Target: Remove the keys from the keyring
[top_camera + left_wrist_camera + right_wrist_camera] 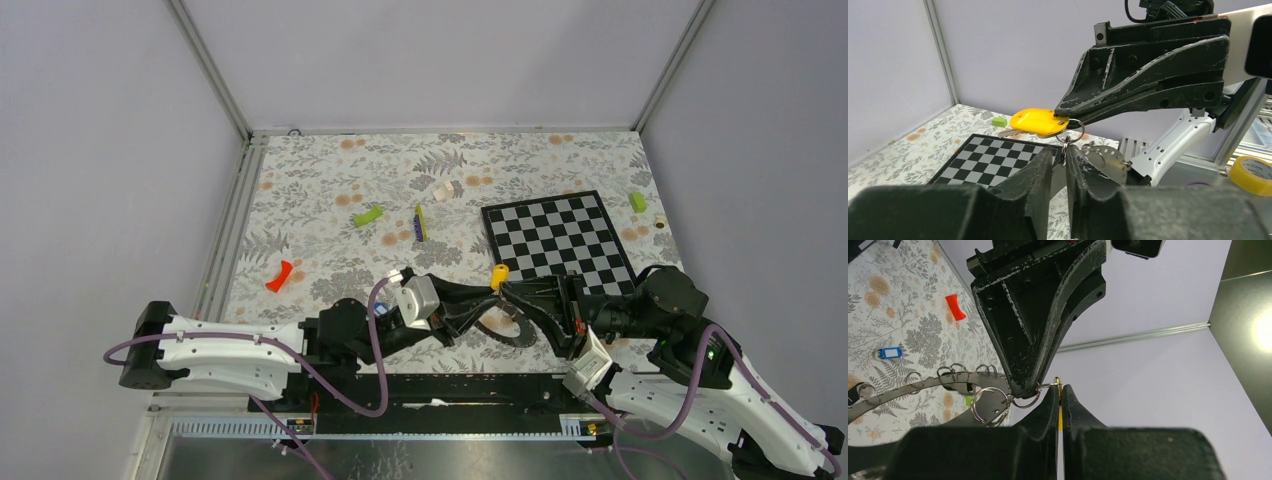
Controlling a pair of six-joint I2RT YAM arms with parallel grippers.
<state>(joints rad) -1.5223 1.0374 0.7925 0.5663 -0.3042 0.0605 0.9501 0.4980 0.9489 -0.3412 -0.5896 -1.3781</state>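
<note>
Keyring (1109, 159): grey perforated metal hoop, raised off the table (330, 190) with small rings threaded on it. It lies just below and beside the fingertips of the left gripper (1060, 152).
Yellow-tagged key (1035, 121): held in the air where the two grippers meet tip to tip, near the front edge of the chessboard (558, 240). Its blade points away from the right gripper (1063, 114).
Blue-tagged key (889, 353): flat on the floral cloth, well apart from both grippers. Whether it is linked to the hoop cannot be told.
Split ring (1064, 149): small wire loop running from the yellow tag's end down into the gap of the left gripper.
Right gripper: closed, clamping the yellow tag by its end between the fingertips.
Left gripper: fingers (1040, 167) stand a narrow gap apart with the split ring inside the gap. Whether the pads press on it cannot be told.
</note>
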